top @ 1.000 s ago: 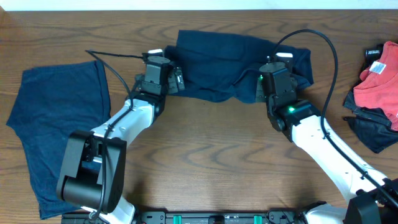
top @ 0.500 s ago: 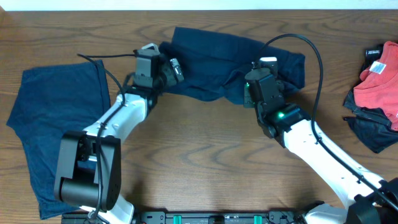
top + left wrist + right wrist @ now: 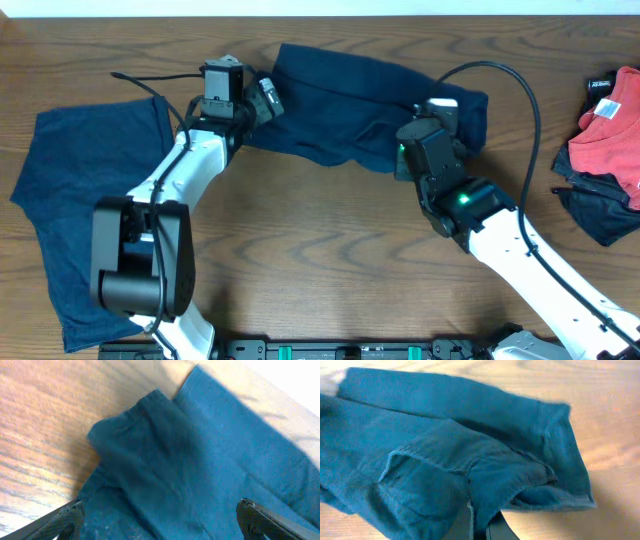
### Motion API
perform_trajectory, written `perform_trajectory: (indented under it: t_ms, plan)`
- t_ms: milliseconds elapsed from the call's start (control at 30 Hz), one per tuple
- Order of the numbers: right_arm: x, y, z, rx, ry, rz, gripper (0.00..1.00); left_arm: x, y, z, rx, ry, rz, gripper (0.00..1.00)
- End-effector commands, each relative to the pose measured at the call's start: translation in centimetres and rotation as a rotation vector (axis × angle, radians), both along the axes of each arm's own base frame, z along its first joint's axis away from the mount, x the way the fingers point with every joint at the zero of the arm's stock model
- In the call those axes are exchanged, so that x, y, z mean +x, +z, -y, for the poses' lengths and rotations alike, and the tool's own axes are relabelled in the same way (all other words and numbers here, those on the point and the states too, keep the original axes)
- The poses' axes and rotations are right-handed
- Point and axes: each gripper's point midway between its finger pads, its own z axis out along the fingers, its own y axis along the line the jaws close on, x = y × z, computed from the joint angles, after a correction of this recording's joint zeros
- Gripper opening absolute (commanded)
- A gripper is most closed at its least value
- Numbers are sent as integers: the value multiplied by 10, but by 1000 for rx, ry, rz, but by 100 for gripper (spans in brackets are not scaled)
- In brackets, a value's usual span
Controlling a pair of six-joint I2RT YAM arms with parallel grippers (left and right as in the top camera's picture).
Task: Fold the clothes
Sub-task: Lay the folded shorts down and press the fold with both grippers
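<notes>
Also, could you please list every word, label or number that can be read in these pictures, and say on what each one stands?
Black tag, next to the red cloth at the right edge: white print, too small to read.
Navy clothes: no text visible in any view.
Nothing else in the pictures carries readable words, numbers or signs.

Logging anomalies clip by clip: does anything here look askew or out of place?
The dark navy cloth garment at the far edge lies bunched, its right end pinched in the right tool. A crumpled red and black clothing heap sits at the right edge.
</notes>
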Motion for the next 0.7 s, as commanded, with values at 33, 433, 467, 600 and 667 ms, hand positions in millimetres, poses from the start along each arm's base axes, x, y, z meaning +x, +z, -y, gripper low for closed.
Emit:
perform_trajectory:
  t_ms: [33,433,467,600,667]
  plan:
    - [-6,2,26,77,-200,-10,2,0,-16,2,-6,-8,-42,98]
    - [-50,-26,61,20,-393,-170,2,-3,-21,3,-5,-12,-62,98]
    - [-50,-26,61,20,-393,-170,2,-6,-23,3,-3,-11,-78,98]
    - [-49,-25,60,23,-394,-161,2,-21,-32,5,-15,-28,-149,98]
    - [-47,-24,59,26,-391,-155,2,-26,-35,7,-25,-37,-176,98]
